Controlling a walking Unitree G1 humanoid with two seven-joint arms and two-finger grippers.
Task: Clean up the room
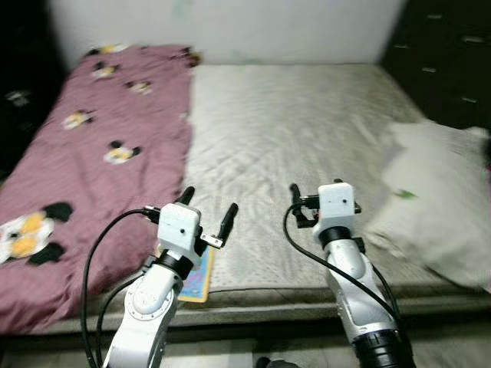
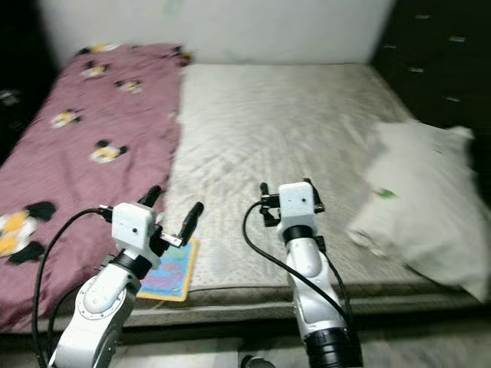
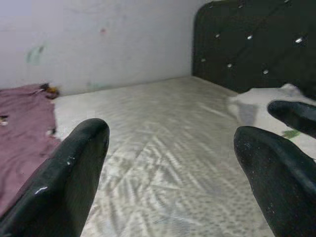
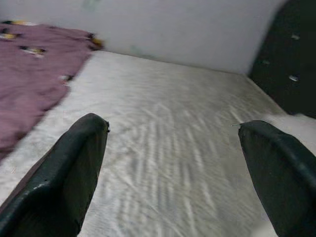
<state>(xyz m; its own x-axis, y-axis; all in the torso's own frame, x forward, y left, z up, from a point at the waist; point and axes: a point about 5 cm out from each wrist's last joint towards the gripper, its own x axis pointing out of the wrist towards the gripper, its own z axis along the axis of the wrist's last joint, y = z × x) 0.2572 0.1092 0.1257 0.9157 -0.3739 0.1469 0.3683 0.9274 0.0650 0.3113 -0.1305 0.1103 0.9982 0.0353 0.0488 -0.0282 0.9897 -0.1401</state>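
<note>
While the robot stands at a side edge of the bed (image 1: pixel 307 138), both arms are raised over that edge with nothing in them. Along the bed's left side lies a maroon blanket (image 1: pixel 100 153) printed with cartoon figures, its long axis running from the near edge to the wall edge. By the near edge, just beside the blanket's hem, a colourful flat booklet (image 2: pixel 173 272) lies on the mattress, partly under the left gripper (image 1: pixel 207 211), whose fingers are spread wide. The right gripper (image 1: pixel 321 195) hovers over the middle of the near edge; the right wrist view shows its fingers standing wide apart too. At the bed's right edge a white pillow (image 1: pixel 437 207) lies tilted, partly overhanging, well to the right of the right gripper. I judge the booklet falls to the left arm and the pillow to the right.
</note>
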